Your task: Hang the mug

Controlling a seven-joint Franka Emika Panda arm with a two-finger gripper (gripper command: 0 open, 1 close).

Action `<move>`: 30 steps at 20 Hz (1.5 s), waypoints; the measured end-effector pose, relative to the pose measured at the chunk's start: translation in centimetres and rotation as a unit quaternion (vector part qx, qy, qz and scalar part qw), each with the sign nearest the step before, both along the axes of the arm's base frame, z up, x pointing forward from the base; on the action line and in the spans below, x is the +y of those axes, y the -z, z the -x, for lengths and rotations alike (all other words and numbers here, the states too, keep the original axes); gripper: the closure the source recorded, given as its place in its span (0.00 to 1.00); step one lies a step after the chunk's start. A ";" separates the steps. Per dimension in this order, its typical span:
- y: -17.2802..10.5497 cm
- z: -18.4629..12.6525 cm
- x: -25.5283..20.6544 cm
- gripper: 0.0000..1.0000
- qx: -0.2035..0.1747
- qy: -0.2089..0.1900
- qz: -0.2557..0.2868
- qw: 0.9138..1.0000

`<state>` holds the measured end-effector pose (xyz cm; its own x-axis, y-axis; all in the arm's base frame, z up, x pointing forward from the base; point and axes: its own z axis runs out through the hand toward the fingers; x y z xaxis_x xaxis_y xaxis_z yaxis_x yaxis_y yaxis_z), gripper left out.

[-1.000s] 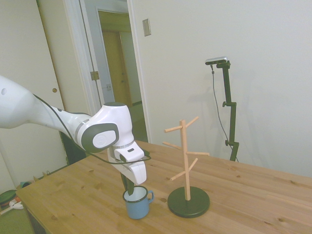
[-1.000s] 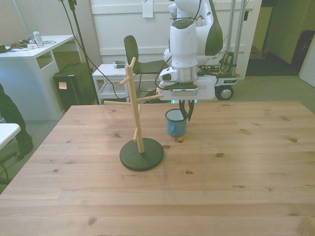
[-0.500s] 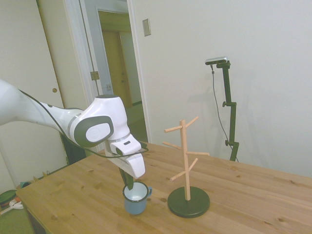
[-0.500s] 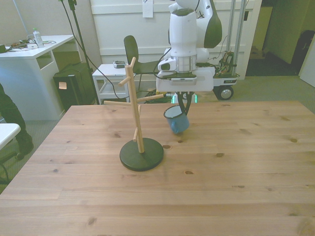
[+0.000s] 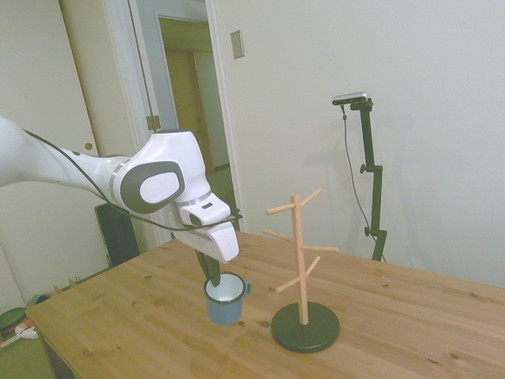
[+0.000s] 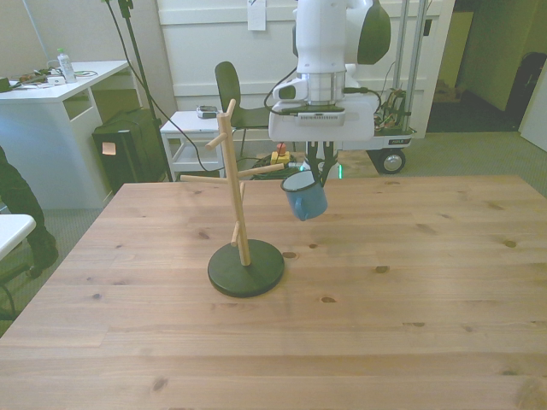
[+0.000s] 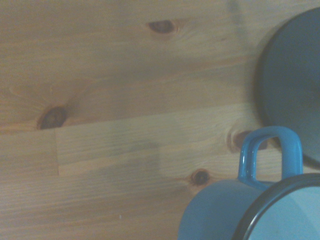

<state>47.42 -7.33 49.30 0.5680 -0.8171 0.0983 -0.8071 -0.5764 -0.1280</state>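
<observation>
A: Status of the mug (image 5: 226, 298)?

B: Lifted clear of the table (image 5: 410, 316) since a second ago, when standing on it; now tilted, pinched by the rim in the closed gripper (image 5: 214, 283); handle (image 7: 270, 154) free.

A: Meaning?

B: Grasp judged secure; carry to a peg next.

A: Obstructions?

B: Peg tree (image 6: 238, 205) just beside, toward the front view's left; lower pegs near the path; chair (image 6: 232, 92) behind, irrelevant.

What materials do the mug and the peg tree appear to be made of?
The mug: probably enamelled metal, given its glossy blue outside, white inside and thin dark rim. The peg tree: pale bare wood, with visible grain colour; its round base is dark and matte, material unclear.
</observation>
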 end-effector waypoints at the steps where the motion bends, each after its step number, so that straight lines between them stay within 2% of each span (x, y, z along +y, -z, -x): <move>1: -1.0 -0.2 0.0 1.00 -0.004 -0.001 0.002 1.000; 6: -5.2 -1.0 0.2 1.00 -0.022 -0.006 0.009 1.000; 13: -9.2 -2.3 0.9 1.00 -0.034 -0.014 0.013 0.999; 24: -10.5 -4.3 0.5 1.00 -0.033 -0.012 0.012 0.999; 30: -9.8 -4.9 -0.4 1.00 -0.027 -0.004 0.007 1.000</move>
